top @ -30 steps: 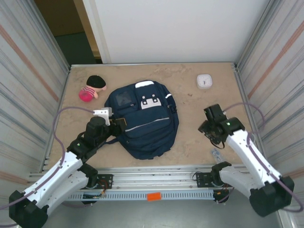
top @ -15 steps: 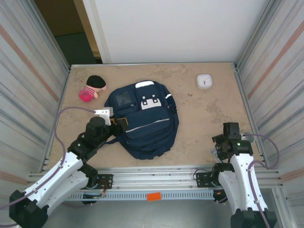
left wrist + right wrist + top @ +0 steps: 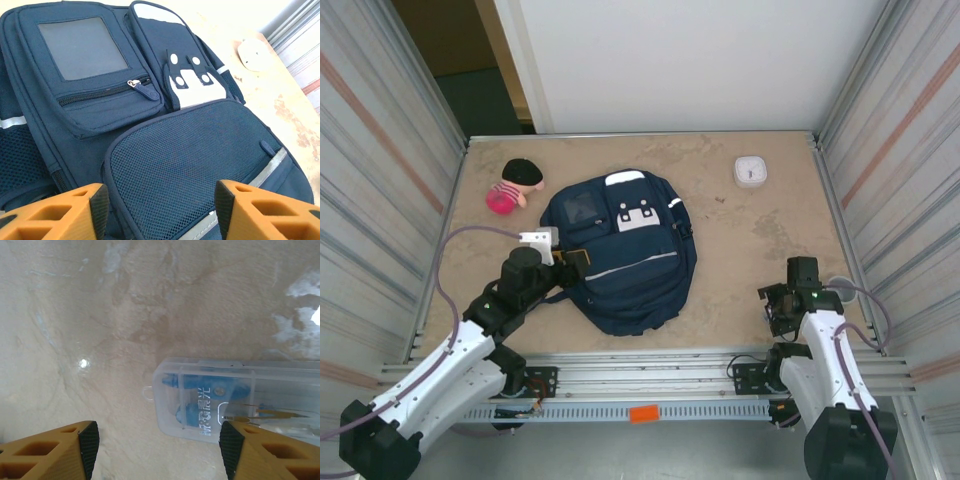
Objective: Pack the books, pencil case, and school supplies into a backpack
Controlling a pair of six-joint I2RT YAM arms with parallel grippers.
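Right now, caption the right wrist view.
Open right gripper hovers above a clear plastic case on the tan table.

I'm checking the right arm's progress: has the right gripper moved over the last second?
Yes. In the top view the right gripper has pulled back toward the near side, ending farther from the white square device.

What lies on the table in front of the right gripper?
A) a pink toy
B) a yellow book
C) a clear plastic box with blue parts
C: the right wrist view shows a clear plastic box on the table ahead of the right gripper.
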